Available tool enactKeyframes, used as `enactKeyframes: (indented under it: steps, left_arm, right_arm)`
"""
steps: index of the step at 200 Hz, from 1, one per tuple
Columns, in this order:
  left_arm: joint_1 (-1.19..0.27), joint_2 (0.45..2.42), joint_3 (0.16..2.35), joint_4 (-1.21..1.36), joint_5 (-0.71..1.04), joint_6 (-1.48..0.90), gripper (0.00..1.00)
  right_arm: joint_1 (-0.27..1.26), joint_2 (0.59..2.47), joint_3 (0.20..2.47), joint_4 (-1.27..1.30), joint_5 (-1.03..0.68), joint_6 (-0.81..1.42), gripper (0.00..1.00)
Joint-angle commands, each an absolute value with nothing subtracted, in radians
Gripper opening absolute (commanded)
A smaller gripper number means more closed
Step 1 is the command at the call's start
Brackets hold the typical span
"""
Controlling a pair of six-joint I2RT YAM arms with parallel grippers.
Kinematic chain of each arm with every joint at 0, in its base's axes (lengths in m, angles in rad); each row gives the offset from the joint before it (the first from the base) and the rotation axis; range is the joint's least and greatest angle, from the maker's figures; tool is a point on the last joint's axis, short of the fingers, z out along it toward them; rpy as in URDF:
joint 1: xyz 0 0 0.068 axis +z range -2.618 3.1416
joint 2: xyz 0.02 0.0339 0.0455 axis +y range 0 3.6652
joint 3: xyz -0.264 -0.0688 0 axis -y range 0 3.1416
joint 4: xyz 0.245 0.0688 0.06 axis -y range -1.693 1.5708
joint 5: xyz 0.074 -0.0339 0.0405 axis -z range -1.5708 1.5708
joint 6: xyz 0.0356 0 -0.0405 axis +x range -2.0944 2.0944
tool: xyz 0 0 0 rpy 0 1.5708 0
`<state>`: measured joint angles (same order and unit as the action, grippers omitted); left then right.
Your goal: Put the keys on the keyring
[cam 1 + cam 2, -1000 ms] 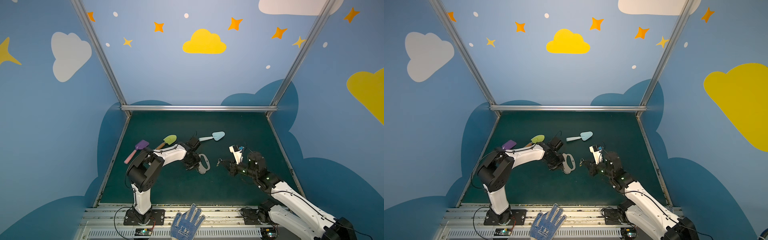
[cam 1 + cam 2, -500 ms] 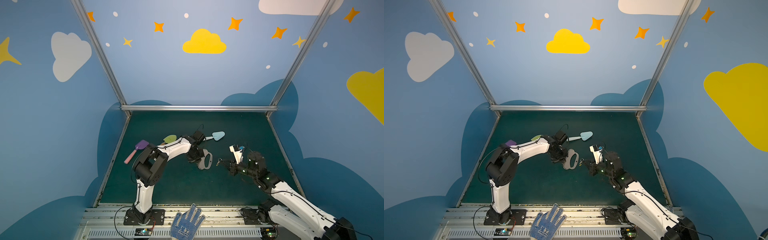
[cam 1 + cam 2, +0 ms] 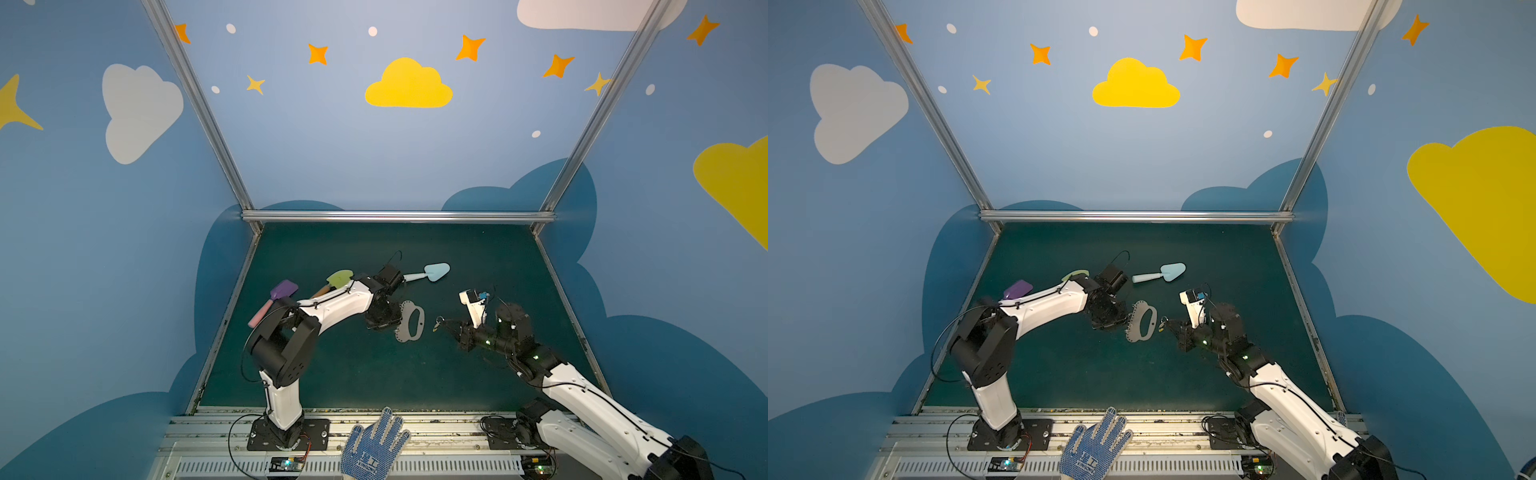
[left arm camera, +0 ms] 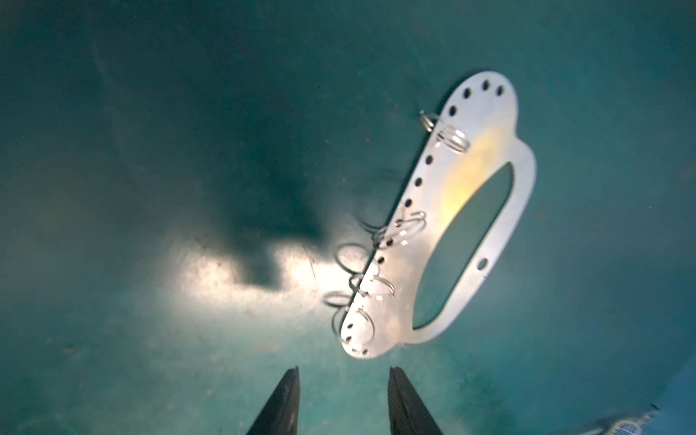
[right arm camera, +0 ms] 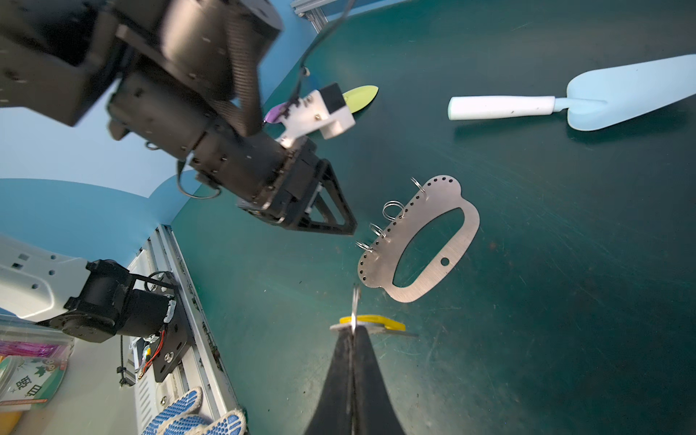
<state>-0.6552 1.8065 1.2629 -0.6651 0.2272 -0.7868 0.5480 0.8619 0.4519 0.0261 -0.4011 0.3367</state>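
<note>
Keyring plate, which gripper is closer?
Left. The left gripper is at the holed edge of the keyring plate; the right gripper, pinching the keys, is slightly farther, off the opposite side.

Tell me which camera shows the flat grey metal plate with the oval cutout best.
The right wrist view: the flat grey metal plate is whole and sharp, wire rings distinct. The left wrist view shows the plate closer but blurred. In both top views the plate is small, details lost.
</note>
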Motion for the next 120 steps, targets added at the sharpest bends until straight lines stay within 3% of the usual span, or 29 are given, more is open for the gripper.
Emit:
enactKeyframes:
  steps: [1,47,120]
  left_arm:
    - [-0.642,1.793,1.219,-0.621,0.25,-0.868,0.41]
    - [-0.634,1.727,1.044,-0.443,0.32,-1.093,0.46]
    - [-0.631,1.628,0.912,-0.294,0.219,-1.296,0.48]
  right_arm:
    - [0.553,0.867,0.456,0.054,-0.406,0.34,0.0]
    - [0.554,0.853,0.445,0.056,-0.409,0.347,0.0]
    - [0.555,0.858,0.449,0.062,-0.43,0.342,0.0]
